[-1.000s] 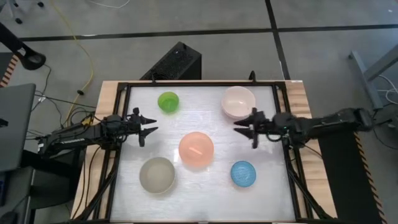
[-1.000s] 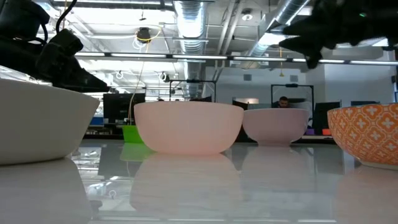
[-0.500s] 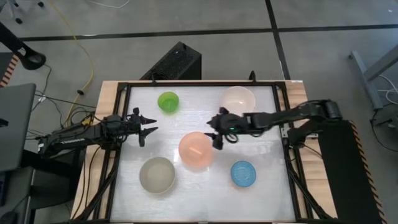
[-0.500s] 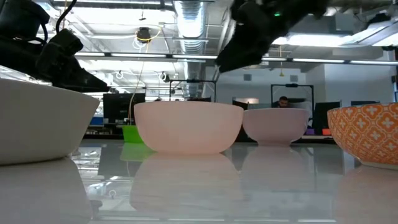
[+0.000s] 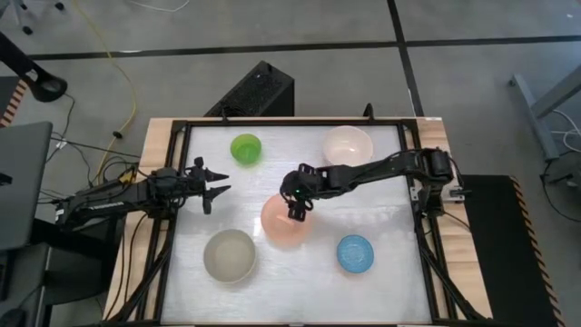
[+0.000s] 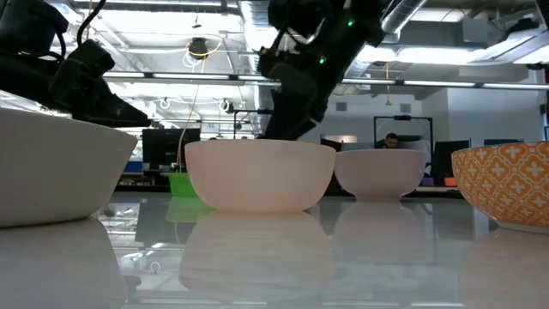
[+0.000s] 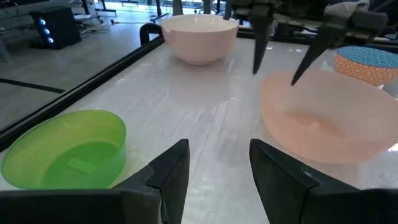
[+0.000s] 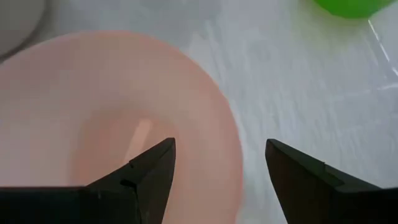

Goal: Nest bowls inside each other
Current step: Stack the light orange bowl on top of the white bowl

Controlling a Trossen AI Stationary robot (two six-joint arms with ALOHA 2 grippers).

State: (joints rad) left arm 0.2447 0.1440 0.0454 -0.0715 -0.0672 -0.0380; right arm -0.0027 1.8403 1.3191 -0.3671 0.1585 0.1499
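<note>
Salmon-orange bowl [image 5: 286, 221] under right hand [image 5: 297, 204]; spread fingers straddle rim; nothing grasped.

white table [image 5: 390, 272], five bowls [image 5: 231, 255]

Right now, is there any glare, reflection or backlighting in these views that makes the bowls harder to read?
Low view: the glossy table mirrors the salmon bowl, and bright ceiling lights leave the right arm a dark silhouette. High view: a soft sheen on the tabletop, all bowls readable. Left wrist view: pale streaks of glare between the green bowl and the salmon bowl. Right wrist view: the near gripper looks sharp.
</note>
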